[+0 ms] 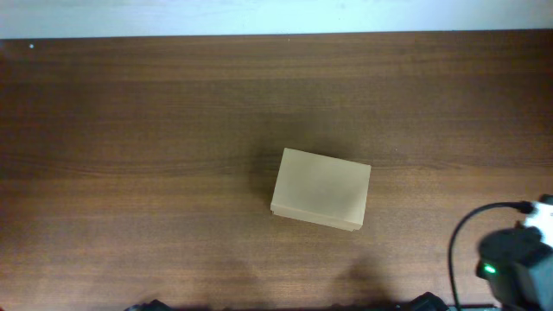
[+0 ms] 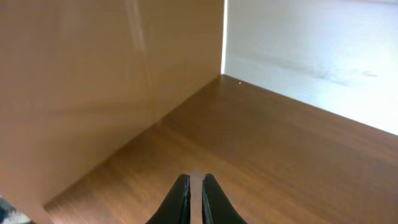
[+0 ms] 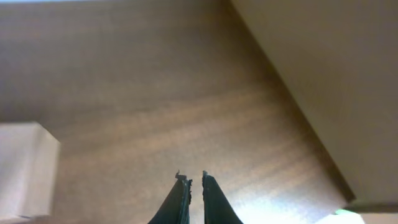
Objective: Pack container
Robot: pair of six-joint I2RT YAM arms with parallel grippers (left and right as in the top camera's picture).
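**Now: box (image 1: 321,188) closed at mid-table, both grippers empty**

Overhead: Around the box only bare wooden table (image 1: 130,173) is seen, with a white strip (image 1: 259,15) along the far edge. The right arm (image 1: 518,268) is moving at the near right corner, well apart from the box, a green light lit on it and a black cable (image 1: 458,242) looped beside it. Nothing is set between arm and box. The box is placed slightly right of centre. Its long axis is laid left to right and turned a little, so that the right end sits nearer the front edge. It is plain tan cardboard with a flat top, the lid down, and a thin lip is shown along its near side. Which side carries the hinge cannot be told.

Left wrist: The left gripper (image 2: 194,198) is held high over the table, its black fingers drawn almost together with only a slit between them and nothing gripped. A tan panel (image 2: 93,81) is seen on the left and a white wall (image 2: 311,50) behind. The box is not shown here.

Right wrist: The right gripper (image 3: 191,196) is likewise nearly closed and empty. A corner of the box is caught at the left edge, apart from the fingers, and a second panel (image 3: 329,74) fills the upper right.
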